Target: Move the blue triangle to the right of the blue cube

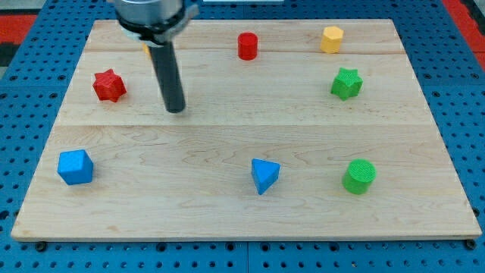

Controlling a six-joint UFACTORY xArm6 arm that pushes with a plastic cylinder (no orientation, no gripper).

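My tip (176, 108) (a bare rod, no claw, holding nothing) stands at the red star's (109, 85) four o'clock; blue triangle (264, 175) lies at blue cube's (75, 167) three o'clock, well apart.

Single camera view, set above the wooden board (242, 129) and tilted down from its near edge. The whole board fits the frame. The arm's upper part is cropped, apparently by the top edge.
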